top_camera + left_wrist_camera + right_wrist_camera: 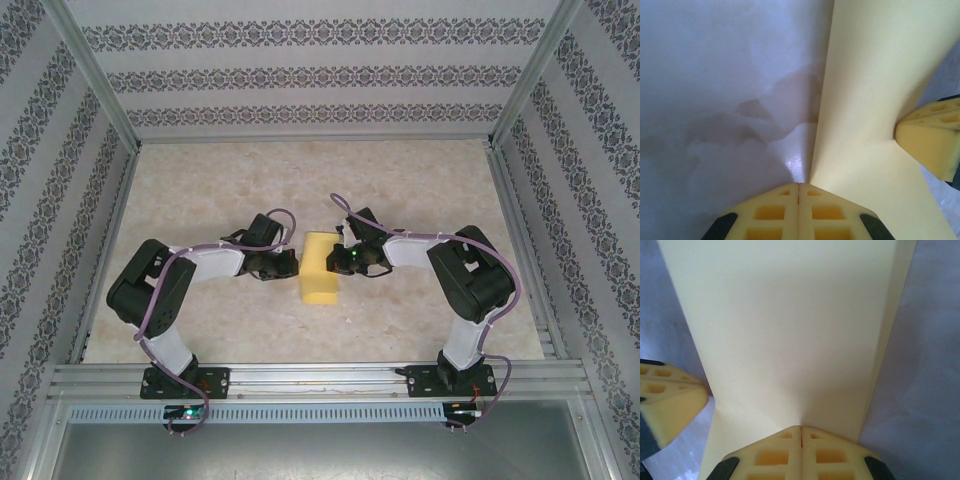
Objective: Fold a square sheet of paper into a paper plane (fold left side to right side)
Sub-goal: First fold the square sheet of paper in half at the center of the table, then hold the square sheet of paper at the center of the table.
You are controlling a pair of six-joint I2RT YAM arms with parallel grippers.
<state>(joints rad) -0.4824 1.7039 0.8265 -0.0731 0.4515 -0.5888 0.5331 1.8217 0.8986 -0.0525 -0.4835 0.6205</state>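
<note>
Now, near edge: metal rail [320, 378] runs across the front. Both arm bases sit on it, well apart.
Left arm [160, 295]: elbow out to the left, forearm angled in toward mid-table.
Right arm [470, 285]: mirror pose, elbow out to the right, wrist turned inward.
Left gripper [799, 188]: clenched, pads pressed flat together. Tips touch the left edge of the yellow paper [319, 268]. Cannot tell whether any paper sits between the pads.
Right gripper [800, 429]: clenched on the right side of the yellow paper. The sheet lies smooth under its closed tips.
Both grippers: face each other across the paper, one on each side, near but not touching one another.
Position of yellow paper: mid-table, between the two grippers. Folded to a rectangle, longer near-to-far than across. Right wrist view shows a second layer's edge along one long side, with a narrow strip past it.
Table [300, 180]: pale marbled top, runs on beyond the paper to the back.
Far side: patterned wall [300, 75] with dark floral bands. Same pattern on both side walls.
</note>
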